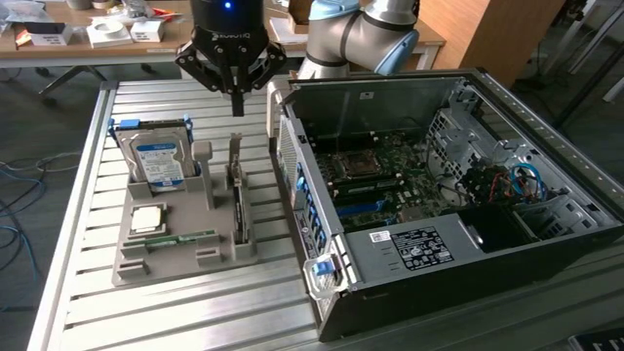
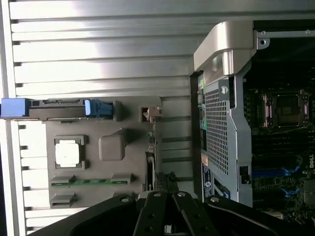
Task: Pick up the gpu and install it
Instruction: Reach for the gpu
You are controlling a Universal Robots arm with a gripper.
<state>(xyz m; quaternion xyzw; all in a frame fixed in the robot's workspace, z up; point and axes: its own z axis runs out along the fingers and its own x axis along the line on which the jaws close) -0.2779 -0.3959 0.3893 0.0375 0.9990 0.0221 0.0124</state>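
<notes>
The gpu (image 1: pixel 237 191) stands on edge in a slot on the right side of the grey holder tray (image 1: pixel 185 259), its silver bracket end pointing up at the far side. My gripper (image 1: pixel 237 108) hangs above the card's far end, clear of it, fingers shut together with nothing between them. In the wrist view the gpu (image 2: pixel 150 164) is a thin dark strip on the tray (image 2: pixel 113 147), and the gripper (image 2: pixel 165 216) is beside its near end. The open computer case (image 1: pixel 439 197) lies on the exterior view's right, its motherboard exposed.
The tray also holds a silver hard drive (image 1: pixel 159 157) with a blue label, a CPU (image 1: pixel 146 218) and a green memory stick (image 1: pixel 183 238). All rest on a slatted metal table (image 1: pixel 88 219). A cluttered desk (image 1: pixel 98 33) stands behind.
</notes>
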